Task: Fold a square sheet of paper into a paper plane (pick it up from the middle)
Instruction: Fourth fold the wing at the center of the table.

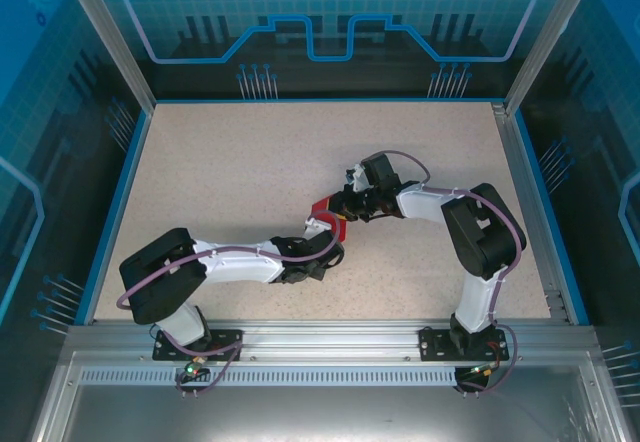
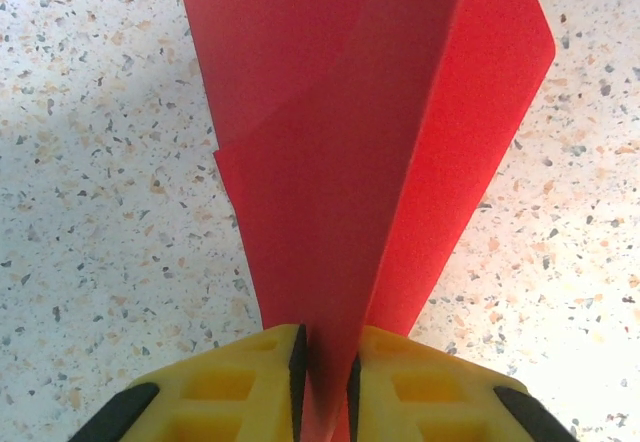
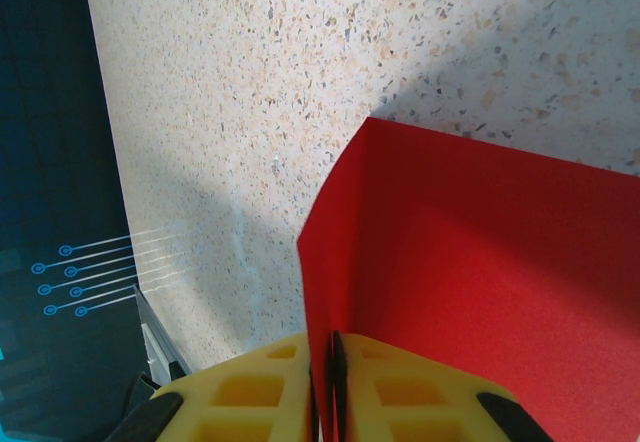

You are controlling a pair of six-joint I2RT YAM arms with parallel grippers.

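Left gripper (image 2: 325,377), jaws still closing, and right gripper (image 3: 322,362), jaws clenched on the creased square sheet of paper (image 2: 370,162), steadied it, probably for folding.

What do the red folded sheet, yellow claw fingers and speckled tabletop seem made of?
Red folded sheet: thin matte paper, judging by sharp creases and no glare. Yellow fingers of the left claw: probably moulded plastic, with recessed pockets. Speckled tabletop: terrazzo-pattern laminate or stone; unclear which.
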